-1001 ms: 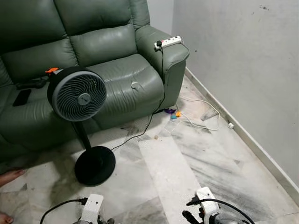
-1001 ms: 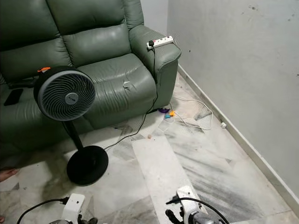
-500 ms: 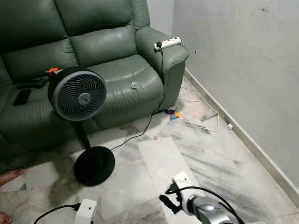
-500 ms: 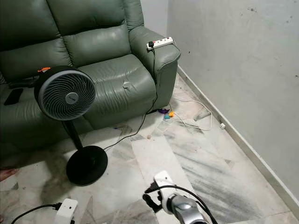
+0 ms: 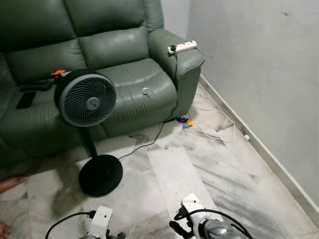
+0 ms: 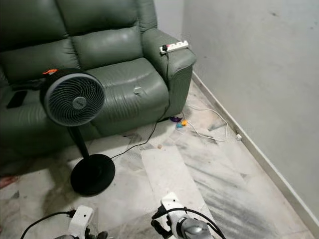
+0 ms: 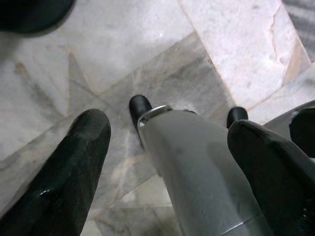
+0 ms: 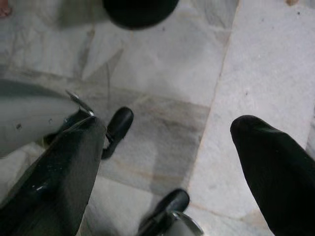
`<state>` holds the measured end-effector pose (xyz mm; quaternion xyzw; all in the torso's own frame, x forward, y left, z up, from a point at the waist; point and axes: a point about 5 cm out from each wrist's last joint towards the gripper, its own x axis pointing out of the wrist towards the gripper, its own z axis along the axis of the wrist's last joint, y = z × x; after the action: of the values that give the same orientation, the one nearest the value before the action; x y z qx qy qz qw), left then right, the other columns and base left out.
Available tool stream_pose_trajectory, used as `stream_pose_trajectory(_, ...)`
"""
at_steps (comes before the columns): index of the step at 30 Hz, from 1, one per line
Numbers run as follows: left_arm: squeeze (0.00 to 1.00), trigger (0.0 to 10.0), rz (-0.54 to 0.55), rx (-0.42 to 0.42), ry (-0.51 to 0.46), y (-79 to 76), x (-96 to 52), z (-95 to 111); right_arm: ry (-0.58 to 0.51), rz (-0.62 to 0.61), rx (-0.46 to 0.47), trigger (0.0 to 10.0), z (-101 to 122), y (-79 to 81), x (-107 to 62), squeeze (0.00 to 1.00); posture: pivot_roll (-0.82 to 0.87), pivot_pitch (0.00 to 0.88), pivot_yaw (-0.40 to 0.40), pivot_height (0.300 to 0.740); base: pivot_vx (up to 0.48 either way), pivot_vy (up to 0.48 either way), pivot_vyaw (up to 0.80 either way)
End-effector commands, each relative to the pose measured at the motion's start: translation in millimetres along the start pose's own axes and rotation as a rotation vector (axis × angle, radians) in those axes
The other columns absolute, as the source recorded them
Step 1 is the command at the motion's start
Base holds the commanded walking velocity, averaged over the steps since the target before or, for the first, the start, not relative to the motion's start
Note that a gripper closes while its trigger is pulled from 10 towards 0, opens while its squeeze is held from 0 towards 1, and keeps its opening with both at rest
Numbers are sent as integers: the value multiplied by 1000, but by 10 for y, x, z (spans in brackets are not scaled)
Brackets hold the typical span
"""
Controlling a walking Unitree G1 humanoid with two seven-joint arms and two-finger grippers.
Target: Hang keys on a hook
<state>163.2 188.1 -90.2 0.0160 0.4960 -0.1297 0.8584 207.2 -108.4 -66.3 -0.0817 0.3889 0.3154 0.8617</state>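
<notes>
A small pale object lies on the green sofa's seat cushion; I cannot tell what it is. Small purple, orange and blue items lie on the floor by the sofa's corner. My left gripper hangs low over the marble floor, open, with nothing held. My right gripper is also open and holds nothing. The right arm's silver forearm crosses the left wrist view. Both wrists sit at the bottom of the eye views, the left wrist and the right wrist.
A black standing fan stands before the green sofa, its cable running across the floor. A power strip rests on the armrest. A white cable lies by the grey wall. A person's foot shows at the left.
The whole view has shifted a little as I move. My right arm has swung inward to the left, and the left wrist dipped and came back up.
</notes>
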Motion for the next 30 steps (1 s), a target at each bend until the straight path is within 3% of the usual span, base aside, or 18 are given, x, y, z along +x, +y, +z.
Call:
stream_pose_trajectory(1,0,10000,1,17,5,-30,13,10,26,-1,2,10000,-75,-1,-19,0,24,39,10,740,0,0,0)
stream_pose_trajectory(16,0,10000,-7,70,26,-63,25,5,42,1,-20,10000,-105,15,-20,0,25,34,11,740,0,0,0)
stream_pose_trajectory(27,0,10000,-14,89,20,-56,22,19,47,11,-53,10000,-118,21,-25,0,29,28,13,740,361,0,0)
stream_pose_trajectory(30,0,10000,-24,95,11,-119,47,63,42,14,-57,10000,-96,20,-19,0,28,27,13,740,429,0,0)
